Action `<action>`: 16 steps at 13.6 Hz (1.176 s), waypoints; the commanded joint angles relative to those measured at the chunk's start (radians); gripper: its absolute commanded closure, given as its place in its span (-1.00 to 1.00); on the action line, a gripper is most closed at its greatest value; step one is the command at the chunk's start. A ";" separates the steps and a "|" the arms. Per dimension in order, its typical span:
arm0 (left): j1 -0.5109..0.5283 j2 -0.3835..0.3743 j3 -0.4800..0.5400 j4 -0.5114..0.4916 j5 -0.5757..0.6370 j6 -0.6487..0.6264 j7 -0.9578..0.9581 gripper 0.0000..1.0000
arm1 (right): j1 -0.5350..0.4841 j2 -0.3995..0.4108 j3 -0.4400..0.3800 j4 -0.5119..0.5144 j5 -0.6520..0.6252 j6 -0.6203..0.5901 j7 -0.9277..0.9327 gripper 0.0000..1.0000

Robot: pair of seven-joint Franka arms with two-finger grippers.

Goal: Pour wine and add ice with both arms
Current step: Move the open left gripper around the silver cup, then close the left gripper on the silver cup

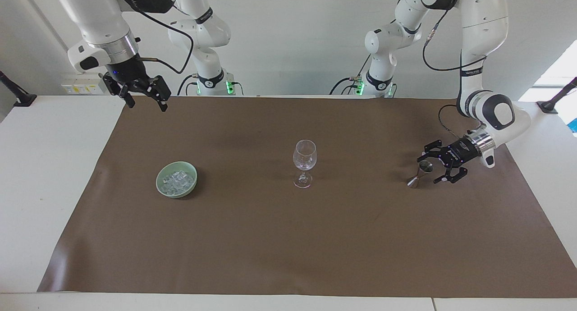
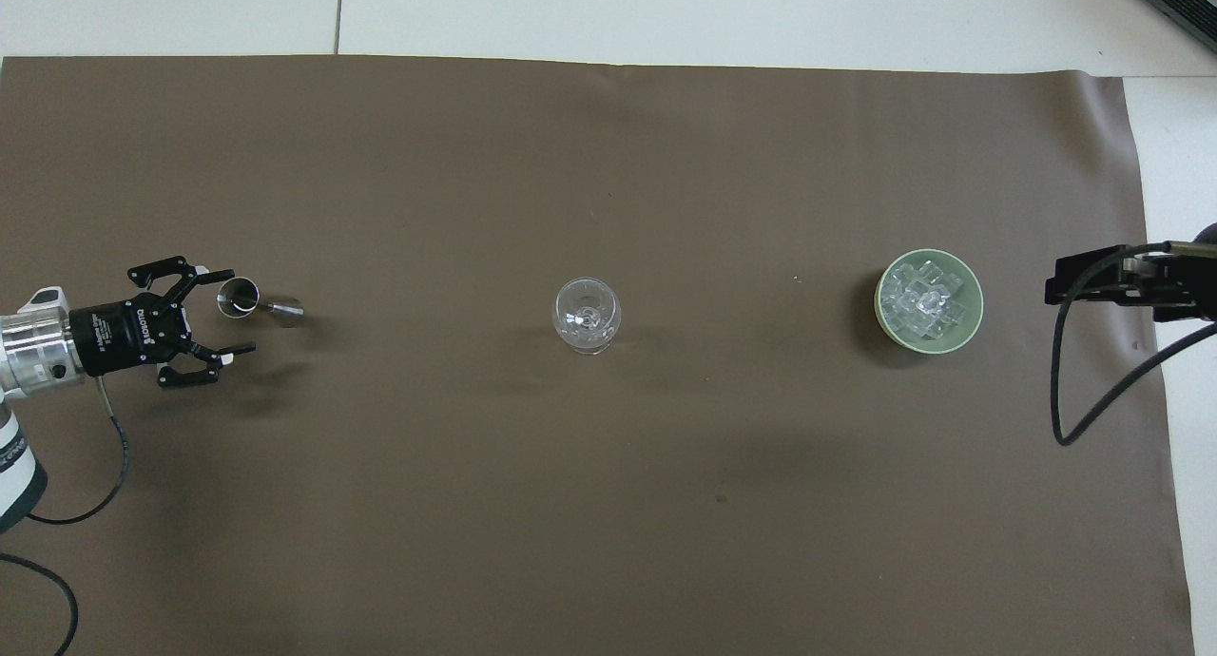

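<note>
Ice (image 1: 177, 180) fills bowl (image 1: 160, 185); wine glass (image 1: 304, 168) nearby

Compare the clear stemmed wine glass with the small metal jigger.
The clear stemmed wine glass is see-through and taller; the small metal jigger is opaque, shiny and shorter. The glass stands alone mid-mat; the jigger stands beside the open left gripper. Both stand upright on the brown mat.
</note>
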 commanded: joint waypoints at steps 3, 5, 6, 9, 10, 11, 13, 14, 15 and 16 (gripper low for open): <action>-0.015 -0.013 0.009 -0.036 -0.036 0.041 0.027 -1.00 | -0.010 -0.016 0.008 -0.013 -0.005 0.000 -0.020 -1.00; -0.017 -0.012 0.009 -0.038 -0.062 0.042 0.027 -1.00 | -0.010 -0.016 0.008 -0.013 -0.005 0.000 -0.020 -1.00; -0.021 -0.010 0.009 -0.039 -0.072 0.051 0.028 -1.00 | -0.010 -0.016 0.008 -0.015 -0.005 0.000 -0.020 -1.00; -0.020 0.019 0.008 -0.038 -0.123 0.044 0.036 -1.00 | -0.010 -0.016 0.008 -0.015 -0.005 0.000 -0.020 -1.00; -0.011 0.031 0.008 -0.038 -0.123 0.035 0.054 -1.00 | -0.010 -0.016 0.008 -0.015 -0.005 0.000 -0.020 -1.00; -0.002 0.040 0.008 -0.038 -0.132 0.018 0.071 -1.00 | -0.010 -0.016 0.010 -0.015 -0.005 0.000 -0.020 -1.00; -0.014 0.045 0.008 -0.045 -0.186 0.015 0.100 -1.00 | -0.010 -0.016 0.010 -0.015 -0.005 0.000 -0.020 -1.00; -0.017 0.043 0.008 -0.062 -0.221 0.016 0.126 -1.00 | -0.010 -0.016 0.008 -0.015 -0.005 0.000 -0.020 -1.00; -0.017 0.042 0.008 -0.071 -0.227 0.013 0.149 -1.00 | -0.010 -0.016 0.008 -0.015 -0.005 0.000 -0.020 -1.00; -0.015 0.039 0.008 -0.088 -0.234 0.013 0.171 -1.00 | -0.010 -0.016 0.008 -0.015 -0.005 0.000 -0.020 -1.00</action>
